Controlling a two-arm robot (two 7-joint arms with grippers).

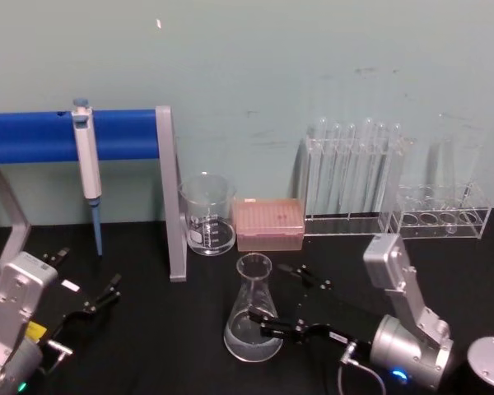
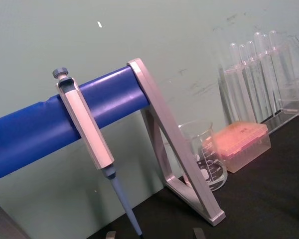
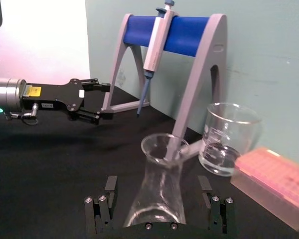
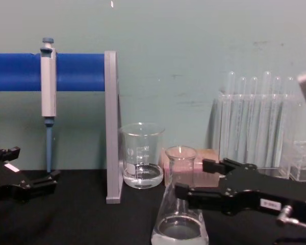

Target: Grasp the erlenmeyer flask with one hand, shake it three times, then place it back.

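Erlenmeyer flask (image 1: 253, 317) stands upright on the black worktop (image 1: 148, 346), near its front edge and about midway along it, with a little clear liquid pooled in its wide base. Right hand (image 1: 281, 303) reaches in from the right, low and level; its two black fingers are spread wide, one on either side of the flask's cone. In the right wrist view the fingers (image 3: 108, 191) flank the flask (image 3: 159, 191) with space showing on both sides, so nothing is gripped. Just behind the flask, toward the back edge, sits a glass beaker (image 1: 207, 214) with some liquid, and touching or just beside it a pink tip box (image 1: 267, 223). Farther right along the back edge stands a clear rack of test tubes (image 1: 354, 177). Left of the beaker rises a grey stand with a blue bar (image 1: 66, 137), a pipette (image 1: 86, 169) hanging from it. Left hand (image 1: 103, 300) rests low near the front left corner, well apart from the flask, its fingers open and empty.
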